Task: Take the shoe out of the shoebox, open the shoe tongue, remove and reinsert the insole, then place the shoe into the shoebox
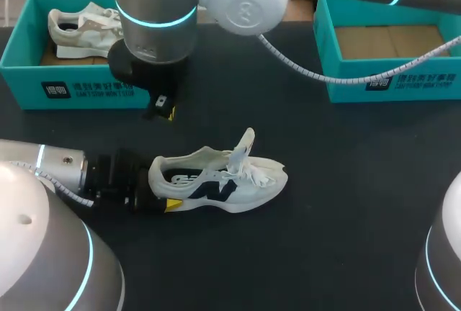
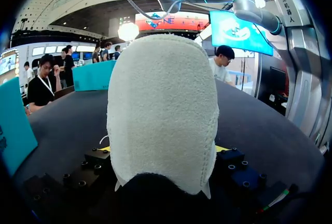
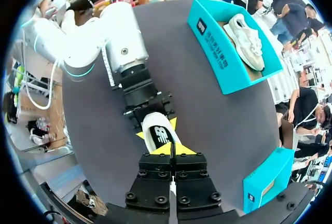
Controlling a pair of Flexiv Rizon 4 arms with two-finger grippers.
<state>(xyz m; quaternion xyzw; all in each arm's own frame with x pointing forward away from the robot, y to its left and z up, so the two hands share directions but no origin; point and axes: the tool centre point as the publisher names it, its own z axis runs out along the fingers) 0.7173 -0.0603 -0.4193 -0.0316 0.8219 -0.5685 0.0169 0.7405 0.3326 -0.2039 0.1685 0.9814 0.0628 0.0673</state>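
1. A white low-top sneaker with a navy side logo (image 1: 223, 181) lies on its sole at the middle of the black tabletop (image 1: 324, 239), toe toward 3 o'clock. The taking-out step is therefore judged done.
2. The heel is gripped from 9 o'clock by the left gripper (image 1: 160, 187), whose fingers are closed on it from both sides.
3. The white tongue (image 1: 246, 142) is raised upright, so the opening step appears done. A dark insole with pale print (image 1: 186, 177) is seen inside the sneaker. Whether it has been out and back cannot be told.
4. The return to a box is left to do. An empty teal cardboard shoebox (image 1: 392, 84) stands at 2 o'clock from the sneaker. A second teal shoebox (image 1: 86, 91) at 10 o'clock holds a pale spare shoe (image 1: 83, 26).
5. The right gripper (image 1: 164, 108) is held above the tabletop at 11 o'clock from the sneaker, near the heel but apart from it.
6. The tongue and insole are shown in the head view, the insole also in the right wrist view. The left wrist view is filled by the nubbly white heel, with yellow fingertips (image 2: 106, 148) at either side, which confirms the grip. In the right wrist view the right gripper's fingers are seen, pressed together on nothing, with the gripped heel ahead of them.
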